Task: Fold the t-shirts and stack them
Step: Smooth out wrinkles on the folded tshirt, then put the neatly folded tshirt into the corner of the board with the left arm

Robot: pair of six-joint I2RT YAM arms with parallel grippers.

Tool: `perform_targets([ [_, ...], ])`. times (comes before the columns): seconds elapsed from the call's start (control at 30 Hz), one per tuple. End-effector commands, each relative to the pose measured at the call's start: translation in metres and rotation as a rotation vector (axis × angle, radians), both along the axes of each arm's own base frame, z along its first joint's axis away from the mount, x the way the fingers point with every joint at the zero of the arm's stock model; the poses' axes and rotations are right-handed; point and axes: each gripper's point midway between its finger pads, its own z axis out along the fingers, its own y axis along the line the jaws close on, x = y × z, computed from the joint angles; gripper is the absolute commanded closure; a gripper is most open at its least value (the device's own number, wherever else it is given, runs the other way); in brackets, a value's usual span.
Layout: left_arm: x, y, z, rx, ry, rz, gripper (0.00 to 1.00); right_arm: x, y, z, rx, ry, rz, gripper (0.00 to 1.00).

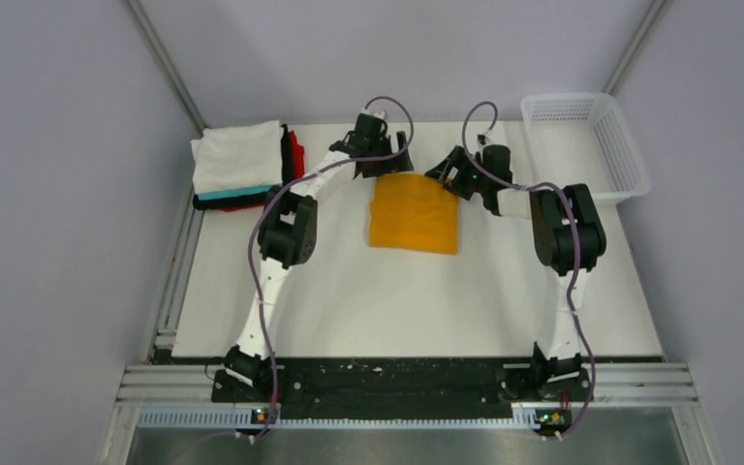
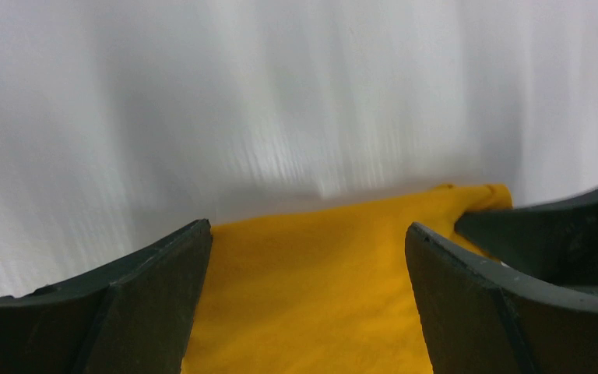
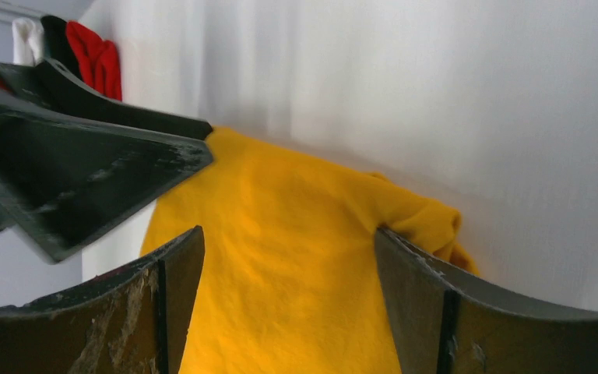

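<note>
Far left: one stack of folded t-shirts (image 1: 237, 163), four colours showing, white on top. Next, left gripper (image 2: 307, 234), jaws spread, empty. Centre: one orange-yellow t-shirt (image 1: 414, 213), folded flat on the tabletop (image 1: 349, 300). Beside it, right gripper (image 3: 288, 234), jaws apart, empty. Far right: one white mesh basket (image 1: 630, 155). White tabletop, grey walls (image 1: 48, 242).

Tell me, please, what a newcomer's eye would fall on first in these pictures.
The folded orange-yellow t-shirt in the middle of the white table catches the eye first. The left gripper and the right gripper stand open at its far edge, close together. A stack of folded shirts lies at the far left, a white basket at the far right.
</note>
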Motion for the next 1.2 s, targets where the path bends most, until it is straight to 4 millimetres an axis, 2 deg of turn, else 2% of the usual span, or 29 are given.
perform_targets([
  [0.0, -0.013, 0.025, -0.042, 0.085, 0.109, 0.051, 0.02, -0.002, -0.01, -0.035, -0.02, 0.07, -0.048, 0.19],
  [0.07, -0.018, 0.023, -0.042, 0.069, 0.119, 0.038, 0.03, -0.004, -0.009, -0.028, -0.016, 0.062, -0.042, 0.19],
  [0.13, -0.02, 0.022, -0.03, 0.055, 0.107, 0.034, 0.03, -0.003, -0.01, -0.01, -0.031, 0.031, -0.034, 0.19],
  [0.17, -0.02, 0.022, -0.02, 0.049, 0.093, 0.034, 0.03, -0.001, -0.012, 0.004, -0.047, 0.005, -0.034, 0.19],
  [0.23, -0.015, 0.025, 0.012, 0.045, 0.03, 0.047, 0.02, 0.0, -0.016, 0.037, -0.084, -0.048, -0.034, 0.18],
  [0.27, -0.012, 0.029, 0.028, 0.051, -0.003, 0.064, 0.01, -0.002, -0.019, 0.054, -0.101, -0.074, -0.036, 0.12],
  [0.33, -0.009, 0.04, 0.062, 0.072, -0.069, 0.111, 0.01, -0.011, -0.026, 0.09, -0.124, -0.145, -0.06, 0.02],
  [0.37, -0.01, 0.048, 0.078, 0.085, -0.097, 0.14, 0.01, -0.02, -0.032, 0.101, -0.137, -0.167, -0.078, 0.01],
  [0.47, -0.025, 0.07, 0.104, 0.129, -0.143, 0.196, 0.01, -0.056, -0.053, 0.117, -0.191, -0.197, -0.142, 0.01],
  [0.5, -0.033, 0.076, 0.104, 0.136, -0.14, 0.21, 0.01, -0.071, -0.06, 0.128, -0.199, -0.22, -0.168, 0.01],
  [0.53, -0.042, 0.08, 0.105, 0.132, -0.141, 0.219, 0.01, -0.09, -0.068, 0.115, -0.215, -0.196, -0.187, 0.01],
  [0.57, -0.05, 0.084, 0.102, 0.127, -0.136, 0.223, 0.01, -0.105, -0.074, 0.113, -0.217, -0.198, -0.211, 0.01],
  [0.67, -0.076, 0.085, 0.086, 0.109, -0.064, 0.218, 0.01, -0.146, -0.085, 0.111, -0.18, -0.229, -0.26, 0.01],
  [0.77, -0.098, 0.083, 0.072, 0.1, 0.016, 0.215, 0.01, -0.177, -0.089, 0.118, -0.117, -0.305, -0.284, 0.01],
  [0.83, -0.109, 0.08, 0.057, 0.096, 0.05, 0.216, 0.01, -0.192, -0.092, 0.122, -0.105, -0.332, -0.289, 0.01],
  [0.93, -0.12, 0.074, 0.038, 0.097, 0.091, 0.21, 0.01, -0.208, -0.095, 0.115, -0.142, -0.309, -0.269, 0.01],
  [1.03, -0.126, 0.071, 0.019, 0.114, 0.131, 0.217, 0.01, -0.22, -0.098, 0.109, -0.171, -0.297, -0.253, 0.01],
  [1.17, -0.134, 0.064, -0.002, 0.115, 0.178, 0.208, 0.01, -0.23, -0.102, 0.111, -0.201, -0.316, -0.247, 0.01],
])
